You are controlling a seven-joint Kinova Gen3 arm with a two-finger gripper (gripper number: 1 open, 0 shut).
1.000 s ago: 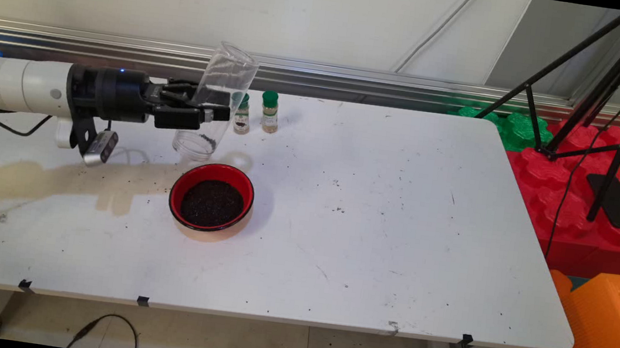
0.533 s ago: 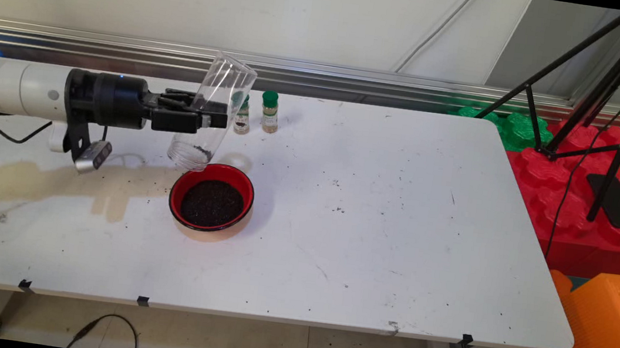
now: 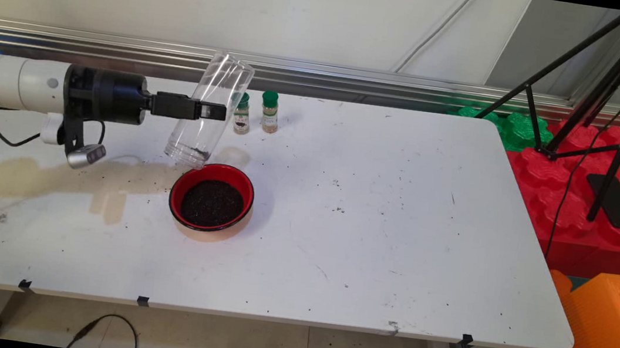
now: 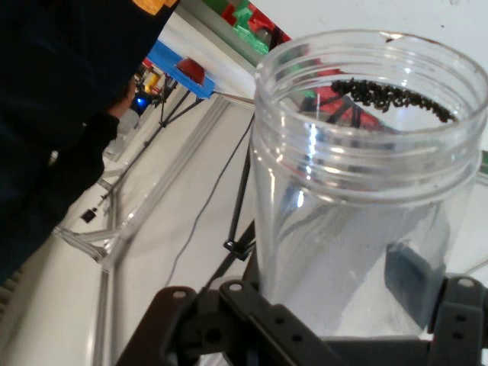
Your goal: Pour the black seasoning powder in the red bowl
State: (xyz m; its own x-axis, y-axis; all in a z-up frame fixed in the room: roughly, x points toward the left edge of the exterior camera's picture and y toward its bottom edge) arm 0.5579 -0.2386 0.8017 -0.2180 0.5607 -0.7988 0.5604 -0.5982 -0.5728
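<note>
You have the clear plastic jar [image 3: 210,110] clamped mid-body between the gripper [image 3: 212,110] fingers [image 4: 412,276], tilted with its threaded mouth down and hanging over the counter [image 3: 374,229], just above the 11 o'clock rim of the red bowl [image 3: 212,196]. The bowl holds dark granules; a few of them cling inside the jar's mouth. Expect the jar to be light, stiff and smooth, so likely slippery; the straight wall at mid-height looks the safest place to hold. Two green-capped spice bottles [image 3: 256,112] stand just past the jar at 1 o'clock.
</note>
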